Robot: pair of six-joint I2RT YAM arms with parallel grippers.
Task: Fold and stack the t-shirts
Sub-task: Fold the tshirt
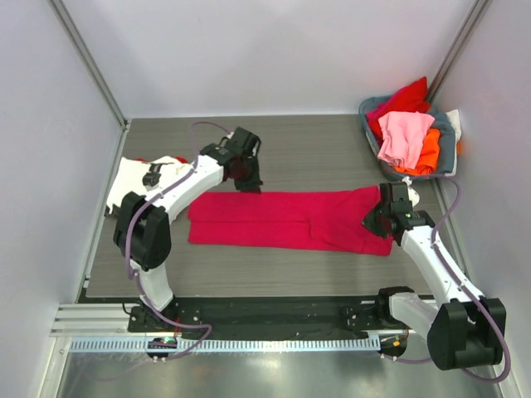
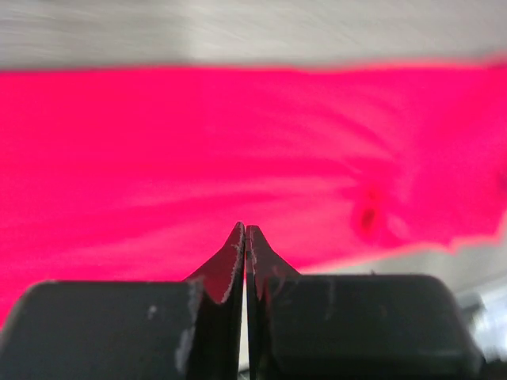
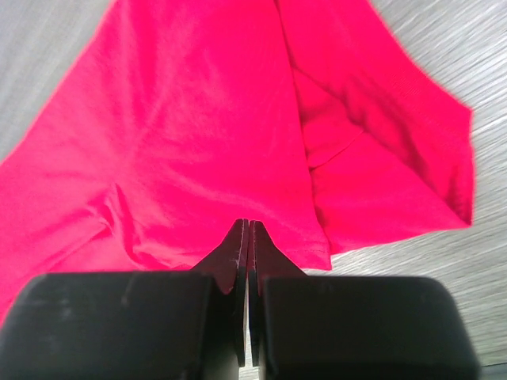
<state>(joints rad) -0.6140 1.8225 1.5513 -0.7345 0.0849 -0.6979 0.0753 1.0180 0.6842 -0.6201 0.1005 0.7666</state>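
We take the grey-blue basket (image 1: 445, 149) as our landmark. The crimson t-shirt (image 1: 282, 222) lies flat on the table (image 1: 315, 157), to the left of the basket and nearer to the arm bases than it. It is folded into a long band whose long axis runs left to right, so one short end is toward the basket and the other away from it.

The right gripper (image 1: 376, 221) is at the end of the band nearest to the basket. In the right wrist view its fingers are pressed together with no cloth seen between them, and the shirt spreads out ahead of the tips. The left gripper (image 1: 246, 180) is at the far long edge of the band, toward the end away from the basket. Its fingers are closed too, also on nothing that we can see.

We judge that the next fold brings one short end over the other. The right arm is clearly nearer to the end by the basket, and the left arm to the opposite end. The white t-shirt (image 1: 133, 178) lies beyond that opposite end, and other t-shirts (image 1: 404, 137) are heaped inside the basket.
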